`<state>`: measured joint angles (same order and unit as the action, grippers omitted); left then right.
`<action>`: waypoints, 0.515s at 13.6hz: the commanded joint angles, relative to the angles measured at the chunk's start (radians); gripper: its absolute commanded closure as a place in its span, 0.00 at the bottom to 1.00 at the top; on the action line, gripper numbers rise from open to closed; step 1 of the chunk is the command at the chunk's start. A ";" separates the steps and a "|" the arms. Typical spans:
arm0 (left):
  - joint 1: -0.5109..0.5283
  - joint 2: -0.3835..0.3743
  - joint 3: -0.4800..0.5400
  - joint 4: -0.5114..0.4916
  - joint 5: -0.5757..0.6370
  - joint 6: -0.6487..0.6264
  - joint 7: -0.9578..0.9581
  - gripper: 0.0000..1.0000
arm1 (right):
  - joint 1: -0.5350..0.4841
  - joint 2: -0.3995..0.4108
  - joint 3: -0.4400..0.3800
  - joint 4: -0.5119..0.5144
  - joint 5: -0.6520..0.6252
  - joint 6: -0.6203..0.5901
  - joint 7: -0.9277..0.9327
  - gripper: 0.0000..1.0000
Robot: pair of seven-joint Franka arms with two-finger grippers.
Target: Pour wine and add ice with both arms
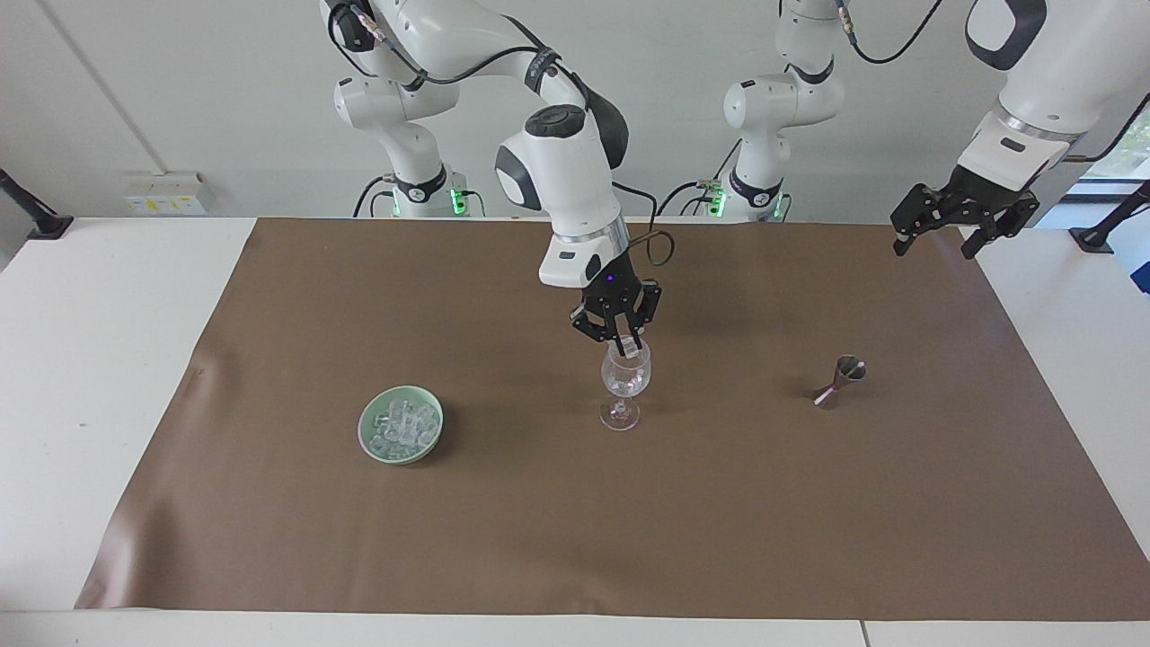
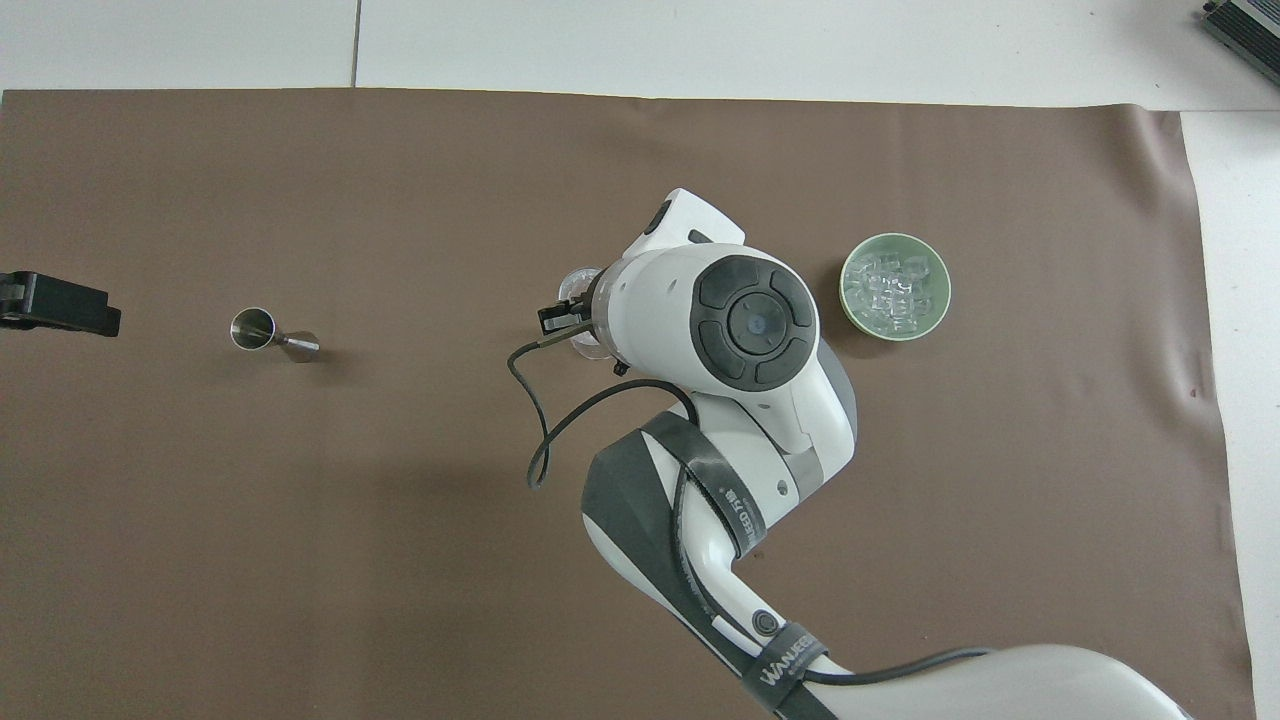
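Note:
A clear stemmed wine glass stands mid-mat with a few ice cubes in its cup. My right gripper hangs tilted at the glass's mouth, with a pale cube of ice right at its tips. In the overhead view the right arm's wrist covers most of the glass. More ice is heaped in a green bowl toward the right arm's end. My left gripper waits open, raised over the mat's corner at the left arm's end. No wine shows.
A small steel jigger lies tilted on the brown mat toward the left arm's end, also seen in the overhead view. White table borders the mat. The green bowl stands beside the glass.

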<state>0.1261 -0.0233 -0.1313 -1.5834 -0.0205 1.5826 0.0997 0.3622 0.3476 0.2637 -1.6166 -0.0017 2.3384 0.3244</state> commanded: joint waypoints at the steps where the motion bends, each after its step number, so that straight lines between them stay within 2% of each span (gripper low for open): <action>1: 0.000 -0.017 0.001 -0.012 0.011 -0.013 0.012 0.00 | -0.002 -0.012 0.002 -0.006 0.003 -0.011 -0.012 0.72; 7: -0.003 -0.027 -0.001 -0.004 0.010 -0.019 0.011 0.00 | -0.011 -0.041 0.000 0.041 0.000 -0.039 -0.021 0.72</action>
<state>0.1258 -0.0260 -0.1324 -1.5829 -0.0205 1.5766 0.0997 0.3600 0.3316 0.2605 -1.5971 -0.0024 2.3368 0.3244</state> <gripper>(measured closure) 0.000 0.718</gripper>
